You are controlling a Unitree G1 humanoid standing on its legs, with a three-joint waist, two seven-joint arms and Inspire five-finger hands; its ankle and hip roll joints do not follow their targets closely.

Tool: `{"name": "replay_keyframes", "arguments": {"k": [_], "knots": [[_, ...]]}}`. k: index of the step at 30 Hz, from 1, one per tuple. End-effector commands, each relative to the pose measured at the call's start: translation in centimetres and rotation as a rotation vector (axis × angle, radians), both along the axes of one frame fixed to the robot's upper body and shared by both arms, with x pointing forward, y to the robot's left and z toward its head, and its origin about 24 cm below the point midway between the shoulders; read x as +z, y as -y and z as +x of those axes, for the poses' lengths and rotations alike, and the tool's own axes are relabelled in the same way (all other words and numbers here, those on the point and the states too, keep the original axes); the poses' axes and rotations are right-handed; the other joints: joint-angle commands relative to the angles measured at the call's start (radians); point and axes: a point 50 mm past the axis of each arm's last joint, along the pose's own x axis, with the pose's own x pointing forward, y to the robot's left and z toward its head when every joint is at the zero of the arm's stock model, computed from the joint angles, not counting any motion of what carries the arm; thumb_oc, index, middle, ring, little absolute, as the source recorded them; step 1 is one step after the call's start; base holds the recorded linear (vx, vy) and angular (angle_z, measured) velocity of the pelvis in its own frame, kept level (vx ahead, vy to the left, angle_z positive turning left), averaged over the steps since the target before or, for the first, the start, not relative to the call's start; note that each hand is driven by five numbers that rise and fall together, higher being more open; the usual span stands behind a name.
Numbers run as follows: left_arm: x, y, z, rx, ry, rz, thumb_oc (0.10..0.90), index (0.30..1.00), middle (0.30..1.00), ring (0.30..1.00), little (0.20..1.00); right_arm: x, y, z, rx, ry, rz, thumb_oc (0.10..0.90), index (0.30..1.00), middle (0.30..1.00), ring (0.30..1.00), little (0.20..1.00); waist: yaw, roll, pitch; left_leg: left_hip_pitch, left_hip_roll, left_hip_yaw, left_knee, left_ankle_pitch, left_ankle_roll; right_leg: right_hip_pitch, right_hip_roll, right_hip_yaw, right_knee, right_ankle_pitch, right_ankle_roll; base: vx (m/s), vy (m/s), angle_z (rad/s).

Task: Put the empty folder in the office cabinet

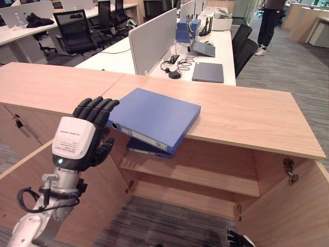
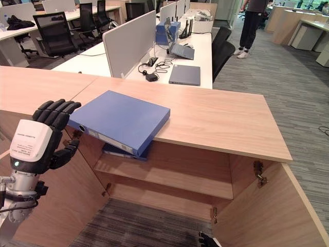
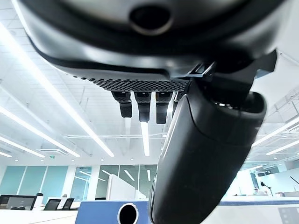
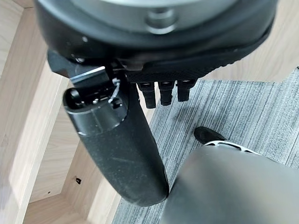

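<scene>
Your left hand, fingers relaxed and gripping nothing, hovers by the spine of the blue folder overhanging the cabinet top, ready to grasp it.

Folder on cabinet top, overhanging front edge; second folder below on shelf; left hand just left.

A second folder lies mostly hidden under the blue folder, apparently.
</scene>
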Motion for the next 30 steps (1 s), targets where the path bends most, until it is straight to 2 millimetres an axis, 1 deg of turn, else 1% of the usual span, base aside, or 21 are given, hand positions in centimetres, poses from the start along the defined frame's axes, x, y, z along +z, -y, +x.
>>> {"name": "replay_keyframes", "arguments": {"k": [1,3,5,9,10,13,21,30], "knots": [[5.9,0.5,1.2,-0.074,0.248,-0.022,0.800,0.900,0.900,0.900,0.900,1.5,1.0,4.1,0.060,0.143,-0.034,0.800,0.900,0.900,0.900,0.900,-0.028,0.013,-0.003,-0.011,0.021,0.045,-0.003,-0.017,-0.057,0.130,-0.014,0.029,0.012,-0.198,0.062,0.00,0.000,0.00],[5.8,0.7,1.2,-0.081,0.243,-0.044,0.800,0.900,0.900,0.900,0.900,1.5,1.0,4.1,0.057,0.142,-0.036,0.800,0.900,0.900,0.900,0.900,-0.029,0.014,-0.003,-0.012,0.021,0.048,-0.003,-0.017,-0.057,0.129,-0.015,0.031,0.011,-0.198,0.062,0.00,0.000,0.00],[5.7,1.2,1.2,-0.112,0.235,-0.103,0.800,0.900,0.900,0.900,0.900,1.5,1.1,4.1,0.040,0.139,-0.041,0.800,0.900,0.900,0.900,0.900,-0.035,0.018,-0.002,-0.012,0.021,0.052,-0.003,-0.019,-0.056,0.124,-0.016,0.036,0.010,-0.197,0.063,0.00,0.000,0.00],[5.6,1.7,1.4,-0.144,0.217,-0.119,0.800,0.900,0.900,0.900,0.900,1.5,1.1,4.3,0.033,0.143,-0.039,0.800,0.900,0.900,0.900,0.900,-0.036,0.021,0.001,-0.012,0.022,0.058,-0.003,-0.020,-0.056,0.120,-0.017,0.043,0.009,-0.193,0.064,0.01,0.000,-0.05],[5.2,2.1,1.6,-0.162,0.184,-0.143,0.800,0.900,0.900,0.900,0.900,1.4,1.0,4.2,0.033,0.136,-0.037,0.800,0.900,0.900,0.900,0.900,-0.041,0.022,0.001,-0.011,0.023,0.061,-0.003,-0.020,-0.056,0.120,-0.019,0.043,0.009,-0.194,0.064,0.02,0.001,-0.07],[5.0,2.5,1.7,-0.181,0.162,-0.150,0.800,0.900,0.900,0.900,0.900,1.4,1.0,4.2,0.026,0.135,-0.034,0.800,0.900,0.900,0.900,0.900,-0.044,0.024,0.002,-0.009,0.024,0.062,-0.003,-0.021,-0.056,0.122,-0.018,0.043,0.010,-0.196,0.063,0.01,-0.001,-0.02],[4.9,3.4,2.5,-0.235,0.101,-0.105,0.800,0.900,0.900,0.900,0.900,1.4,1.2,4.0,0.000,0.132,-0.032,0.800,0.900,0.900,0.900,0.900,-0.061,0.029,0.007,-0.003,0.025,0.056,-0.003,-0.023,-0.055,0.128,-0.015,0.040,0.019,-0.205,0.058,0.00,0.000,0.00],[5.5,4.0,3.3,-0.266,0.083,-0.005,0.800,0.900,0.900,0.900,0.900,0.8,1.4,2.8,-0.022,0.081,-0.034,0.800,0.900,0.900,0.900,0.900,-0.080,0.032,0.005,0.006,0.024,0.064,-0.003,-0.028,-0.056,0.132,-0.018,0.043,0.019,-0.206,0.059,0.00,0.000,0.00]]}}
